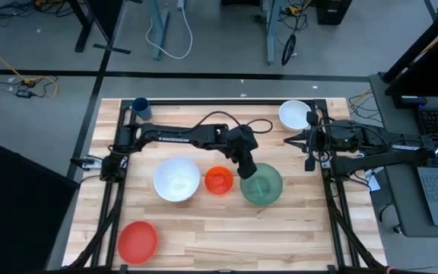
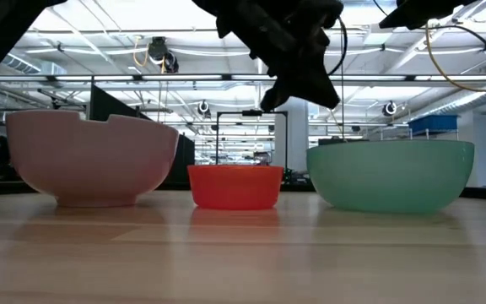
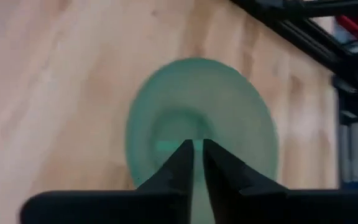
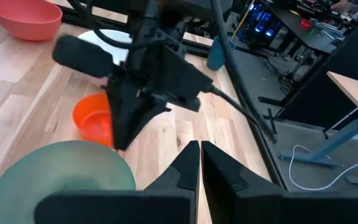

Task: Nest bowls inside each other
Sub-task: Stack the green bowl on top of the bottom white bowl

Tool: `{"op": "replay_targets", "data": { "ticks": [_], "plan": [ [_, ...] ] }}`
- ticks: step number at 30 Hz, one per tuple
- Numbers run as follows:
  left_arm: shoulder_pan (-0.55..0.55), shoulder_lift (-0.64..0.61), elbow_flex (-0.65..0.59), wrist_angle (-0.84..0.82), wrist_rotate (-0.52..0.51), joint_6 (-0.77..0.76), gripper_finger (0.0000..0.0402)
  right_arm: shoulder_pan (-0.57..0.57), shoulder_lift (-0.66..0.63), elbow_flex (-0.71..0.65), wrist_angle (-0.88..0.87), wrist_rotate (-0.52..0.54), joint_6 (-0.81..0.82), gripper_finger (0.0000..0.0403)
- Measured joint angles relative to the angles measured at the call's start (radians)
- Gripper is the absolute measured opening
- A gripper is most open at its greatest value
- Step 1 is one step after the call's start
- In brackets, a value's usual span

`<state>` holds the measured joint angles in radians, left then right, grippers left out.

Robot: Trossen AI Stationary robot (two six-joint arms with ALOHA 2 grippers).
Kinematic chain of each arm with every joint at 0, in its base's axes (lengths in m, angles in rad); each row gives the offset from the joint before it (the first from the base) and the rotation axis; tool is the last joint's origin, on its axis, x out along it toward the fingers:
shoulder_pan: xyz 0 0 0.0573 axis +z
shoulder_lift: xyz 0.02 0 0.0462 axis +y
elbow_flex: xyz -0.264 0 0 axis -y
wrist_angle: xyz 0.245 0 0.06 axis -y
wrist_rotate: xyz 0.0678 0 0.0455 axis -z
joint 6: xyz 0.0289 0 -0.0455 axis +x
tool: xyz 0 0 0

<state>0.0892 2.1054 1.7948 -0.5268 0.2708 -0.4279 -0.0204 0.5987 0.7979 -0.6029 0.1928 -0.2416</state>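
Your left gripper [image 1: 248,170] hangs above the round green plastic bowl [image 1: 262,185], over its rim on the side facing the small round orange-red plastic bowl [image 1: 219,180]. In the left wrist view the jaws point down at a slant into the green bowl's hollow, nearly pressed together with only a thin slit between them, pinching nothing. The low view shows the tips clear above the rim, not touching.

The relation that matters: the green bowl lies directly under the left jaws, upright on the wooden worktop [image 1: 295,236], and the orange-red bowl sits just beside it, with the large round white plastic bowl [image 1: 176,180] next along the same row. A bowl is round, so no long axis; you take it by the wall.

The left arm is clearly nearer. The right gripper [image 1: 289,140] waits at the worktop's right edge, jaws pressed together and empty, near the smaller white plastic bowl [image 1: 295,115]. The round red plastic bowl [image 1: 138,240] sits well apart at the near left corner. Nothing is nested yet.
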Motion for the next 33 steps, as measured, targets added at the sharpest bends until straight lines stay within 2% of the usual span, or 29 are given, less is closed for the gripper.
{"op": "replay_targets", "data": {
  "ticks": [8,13,17,33],
  "plan": [
    [0.010,0.005,0.000,-0.020,-0.033,-0.038,0.0175,0.000,0.000,0.000,0.000,0.000,0.002,0.0000],
    [0.018,0.028,0.000,-0.088,-0.040,-0.038,0.0228,0.000,0.001,0.000,0.000,0.000,-0.006,0.0000],
    [0.025,0.052,-0.002,-0.104,-0.040,-0.047,0.0239,0.000,0.000,0.000,-0.002,-0.001,-0.006,0.0000],
    [0.024,0.121,-0.002,-0.091,-0.025,-0.055,0.0240,0.000,0.000,0.000,-0.009,-0.005,-0.010,0.0000]
  ]
}}
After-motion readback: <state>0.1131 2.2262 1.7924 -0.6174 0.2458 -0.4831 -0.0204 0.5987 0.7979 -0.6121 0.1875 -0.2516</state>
